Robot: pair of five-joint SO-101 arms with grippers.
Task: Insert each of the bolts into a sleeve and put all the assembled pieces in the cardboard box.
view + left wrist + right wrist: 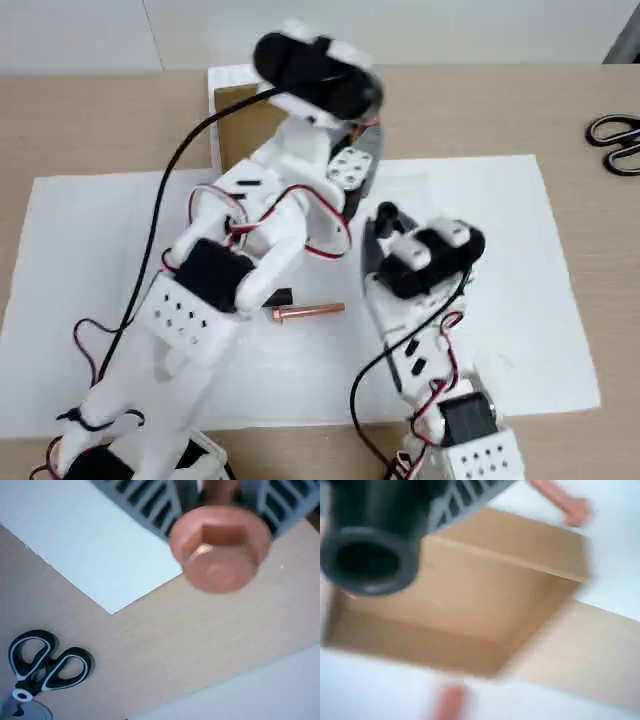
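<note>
1 bolt [220, 550] clamped in left end effector [220, 492]; sleeve [370, 555] clamped in right end effector [422, 502]

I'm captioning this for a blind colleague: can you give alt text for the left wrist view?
A copper bolt, head toward the camera, is held between grey fingers. Beyond it lie white paper, the wooden table and black-handled scissors.

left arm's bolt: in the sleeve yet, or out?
Out. The left gripper holds the bolt alone; the sleeve, in the right gripper, shows an empty bore.
</note>
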